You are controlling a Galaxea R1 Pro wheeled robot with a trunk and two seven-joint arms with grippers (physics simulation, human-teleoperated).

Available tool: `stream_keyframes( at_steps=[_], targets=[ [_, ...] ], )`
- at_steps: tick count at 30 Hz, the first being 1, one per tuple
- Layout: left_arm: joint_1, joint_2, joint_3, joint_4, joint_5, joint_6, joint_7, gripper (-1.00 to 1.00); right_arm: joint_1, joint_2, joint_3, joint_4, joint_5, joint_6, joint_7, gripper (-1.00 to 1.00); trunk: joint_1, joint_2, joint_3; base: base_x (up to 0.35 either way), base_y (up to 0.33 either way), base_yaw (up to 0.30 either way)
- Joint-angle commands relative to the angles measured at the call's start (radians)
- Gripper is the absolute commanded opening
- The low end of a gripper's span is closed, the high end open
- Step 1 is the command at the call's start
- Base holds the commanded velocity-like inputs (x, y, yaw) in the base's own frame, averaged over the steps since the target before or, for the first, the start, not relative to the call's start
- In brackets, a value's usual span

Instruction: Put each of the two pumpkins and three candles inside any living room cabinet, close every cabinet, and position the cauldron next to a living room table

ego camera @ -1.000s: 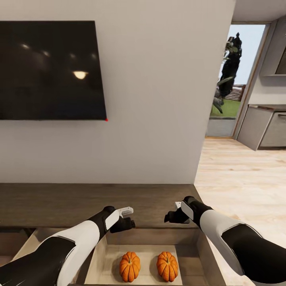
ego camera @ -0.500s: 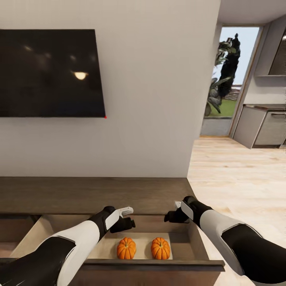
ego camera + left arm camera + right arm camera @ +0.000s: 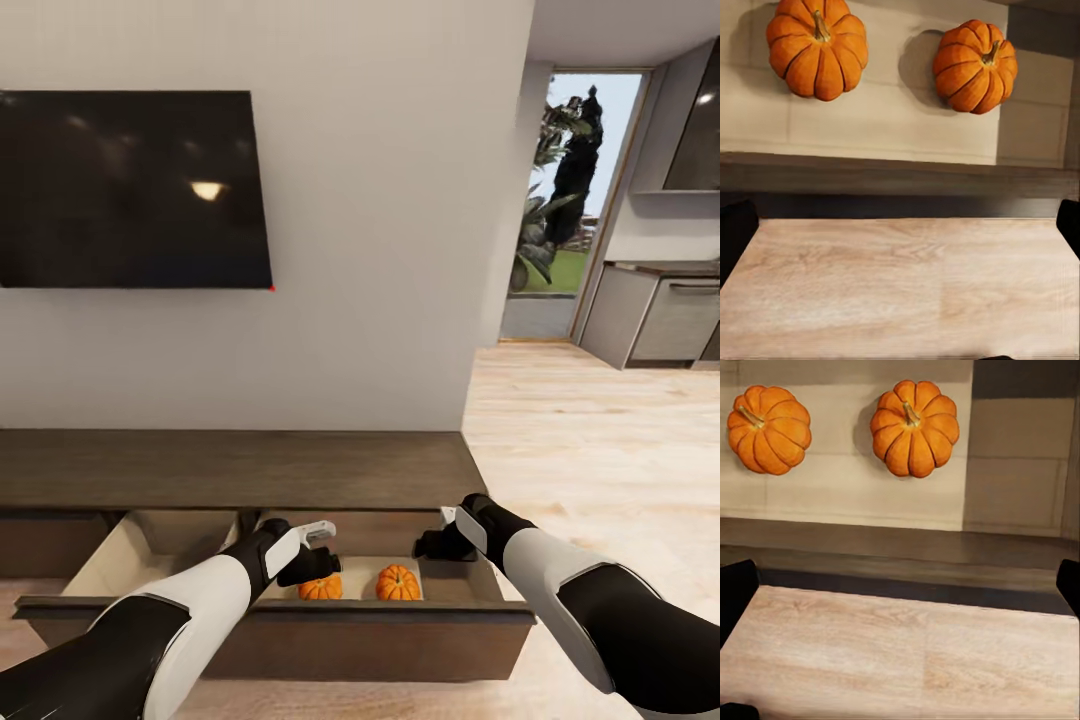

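Head view: the long, low, dark brown cabinet (image 3: pixel 240 470) stands against a pale wall beneath a wall-mounted black television (image 3: pixel 130 190). Two drawers side by side are pulled out over the light wood floor (image 3: pixel 600 430), exposing their pale interiors. Two orange pumpkins sit side by side on the right drawer's bottom, apart from each other: the left pumpkin (image 3: pixel 322 588) is partly covered by the left gripper (image 3: pixel 318 550), and the right pumpkin (image 3: pixel 398 582) lies in plain sight between the two arms. The left gripper hangs above the right drawer with its fingers spread and holds nothing. The right gripper (image 3: pixel 432 545) hangs over the drawer's right part, well above the pumpkins; whether its claw is spread or closed cannot be told from this view.

Left wrist view: both pumpkins (image 3: pixel 817 46) (image 3: pixel 975 66) rest upright on the pale drawer floor, stems up, beyond the dark drawer front (image 3: pixel 900 187), with floorboards nearer the camera. Dark fingertips (image 3: pixel 736 232) show at opposite edges, wide apart and empty.

Right wrist view: the same two pumpkins (image 3: pixel 769 429) (image 3: pixel 913 427) appear beyond the drawer front. The fingertips (image 3: pixel 735 592) stand at opposite edges, so this claw too is spread and empty.

At right, a doorway (image 3: pixel 565 210) shows outdoor greenery, beside grey kitchen cupboards (image 3: pixel 655 320).
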Motion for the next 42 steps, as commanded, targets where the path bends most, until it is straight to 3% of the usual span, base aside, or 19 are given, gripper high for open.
stream_keyframes(
  at_steps=[1,7,16,22,26,30,33,36,40,42],
  targets=[
    [0.0,0.0,-0.006,-0.002,0.011,0.005,0.007,1.0,-0.001,0.0,0.008,0.0,-0.003,0.004,0.004,1.0,0.0,0.0,-0.001,-0.09,0.27,0.0],
    [0.0,0.0,-0.006,-0.002,0.011,0.002,0.005,1.0,-0.001,0.0,0.009,0.0,-0.004,0.004,0.004,1.0,0.0,0.0,-0.001,-0.035,0.304,0.0],
    [0.0,0.0,-0.007,0.009,0.01,-0.122,0.002,1.0,0.0,0.001,0.01,0.0,-0.004,0.0,0.005,1.0,0.0,0.0,-0.001,-0.002,0.078,0.0],
    [0.005,0.0,-0.007,0.01,0.01,-0.179,0.002,1.0,0.002,0.032,0.009,0.0,-0.006,-0.031,0.004,1.0,0.0,0.0,-0.001,0.0,0.004,0.0],
    [0.008,0.0,-0.008,0.01,0.01,-0.193,0.002,1.0,0.002,0.037,0.008,0.0,-0.007,-0.04,0.004,1.0,0.0,0.0,-0.001,0.0,0.0,0.0],
    [0.009,0.0,-0.008,0.01,0.01,-0.206,0.002,1.0,0.003,0.039,0.009,0.0,-0.004,-0.055,0.004,1.0,0.015,-0.028,-0.014,0.0,0.0,0.0],
    [0.01,0.0,-0.008,0.01,0.009,-0.223,0.002,1.0,0.026,0.044,0.01,0.007,-0.003,-0.138,0.005,1.0,0.026,-0.049,-0.023,0.0,0.0,0.0],
    [0.01,0.0,-0.008,0.01,0.008,-0.226,0.002,1.0,0.038,0.048,0.01,0.01,-0.002,-0.167,0.004,1.0,0.038,-0.07,-0.032,0.0,0.0,0.0],
    [0.011,0.0,-0.008,0.01,0.008,-0.229,0.002,1.0,0.044,0.055,0.01,0.016,-0.003,-0.181,0.004,1.0,0.053,-0.098,-0.045,0.0,0.0,0.0],
    [0.011,0.0,-0.009,0.01,0.006,-0.268,0.002,1.0,0.047,0.059,0.01,0.021,-0.002,-0.187,0.003,1.0,0.053,-0.098,-0.045,0.0,0.0,0.0]
  ],
)
